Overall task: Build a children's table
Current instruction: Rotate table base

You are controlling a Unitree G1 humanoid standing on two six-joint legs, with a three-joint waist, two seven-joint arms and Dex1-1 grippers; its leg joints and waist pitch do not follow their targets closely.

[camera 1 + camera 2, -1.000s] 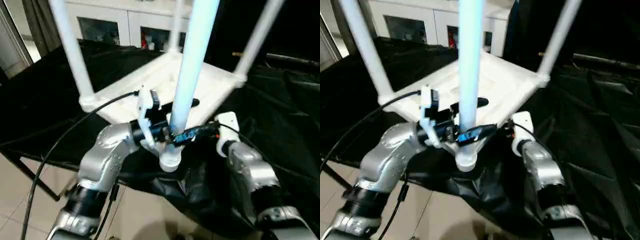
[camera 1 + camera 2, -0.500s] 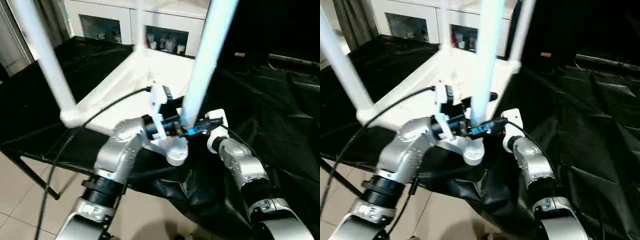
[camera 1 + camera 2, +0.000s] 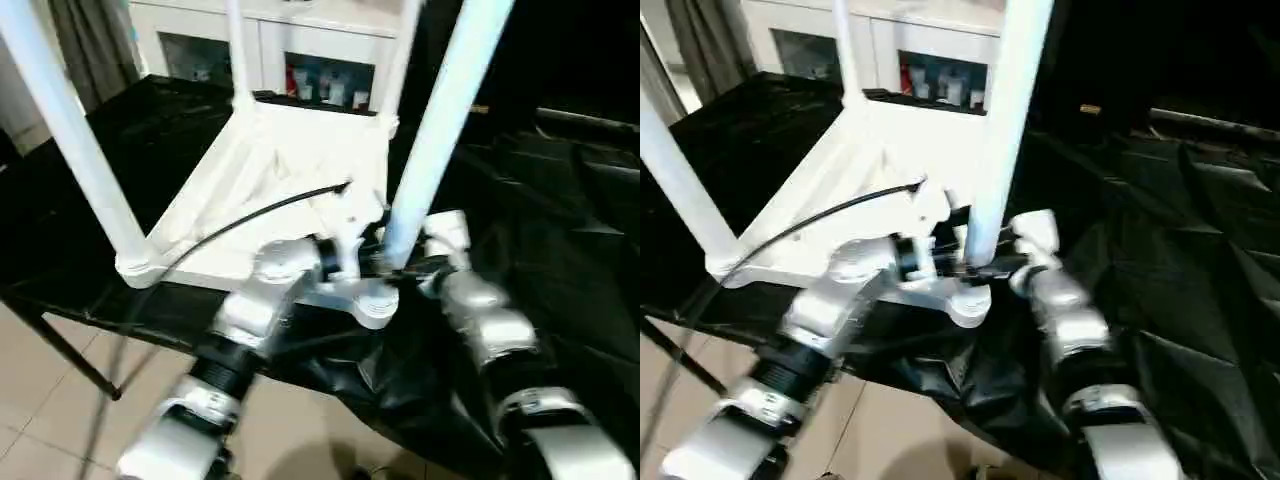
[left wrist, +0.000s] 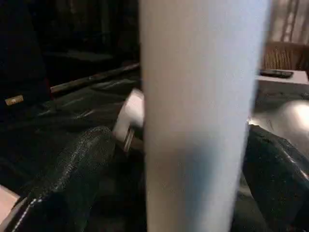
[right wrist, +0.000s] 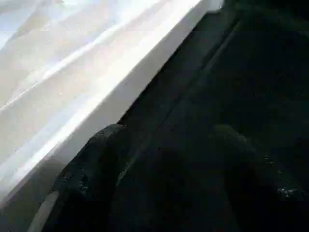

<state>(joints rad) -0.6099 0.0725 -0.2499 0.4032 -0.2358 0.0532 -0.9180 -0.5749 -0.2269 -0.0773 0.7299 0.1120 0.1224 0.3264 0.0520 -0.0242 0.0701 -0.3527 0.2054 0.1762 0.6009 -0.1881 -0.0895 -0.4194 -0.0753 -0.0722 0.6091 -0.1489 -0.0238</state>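
**Status: tabletop turned on the bench, fourth leg in hand**

The white plastic rectangular tabletop (image 3: 290,170) lies upside down on the black cloth-covered bench (image 3: 60,240), ribbed underside up. All four long tapered white tube legs stand up from its corner sockets.

Change: compared with a second ago, the tabletop presents a different face to me. Its corner pointed at me then. Now one long side runs away from me toward the white glass-fronted cabinet (image 3: 320,60). The head view has stayed still, so none of this is camera motion. I judge that this is the tabletop swinging about the corner I hold. For the task, this suggests assembly is near its end. The remaining work looks like seating this last leg firmly and turning the table upright.

My left pincer (image 3: 385,265) is clenched on the near-right tube leg (image 3: 445,130), low down, just above its round corner socket (image 3: 372,308). My right pincer (image 5: 169,174) is released and empty. It sits over the cloth just beside the tabletop rim.

Edges and room:
- The held socket overhangs the near edge of the bench. A pull toward me could slide the tabletop off.
- The near-left leg (image 3: 75,140) stands close to the near edge as well.
- The right half of the bench is open cloth, so there is room there.
- My black wrist cable (image 3: 250,215) drapes across the underside and could snag.
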